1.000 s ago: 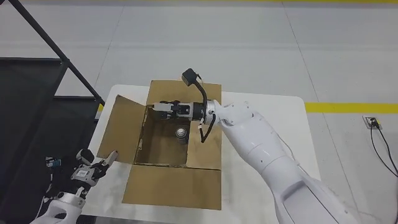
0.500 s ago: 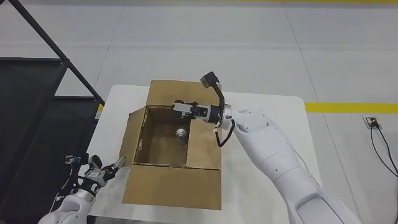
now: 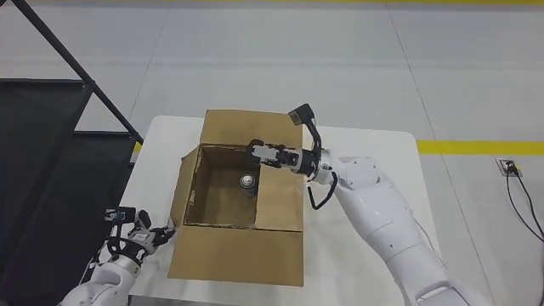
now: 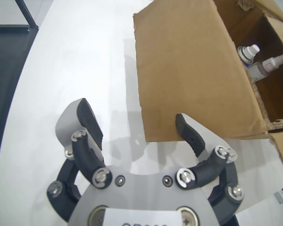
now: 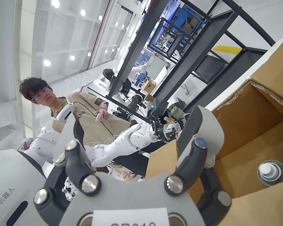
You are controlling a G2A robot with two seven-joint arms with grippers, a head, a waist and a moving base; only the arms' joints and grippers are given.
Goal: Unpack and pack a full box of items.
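Down at the near-left edge of the table [image 3: 357,246], the left gripper [image 4: 132,111] sits with jaws spread, one fingertip just beside the left flap [image 4: 184,71] of the open box [image 3: 280,208] mid-table. Inside stands a spray can [image 3: 246,183]. Above the box's far right rim hangs the right gripper [image 3: 255,150], jaws spread, holding nothing.

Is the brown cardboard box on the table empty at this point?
No, the top view shows a silver spray can with a white nozzle standing upright on the floor of the open brown cardboard box.
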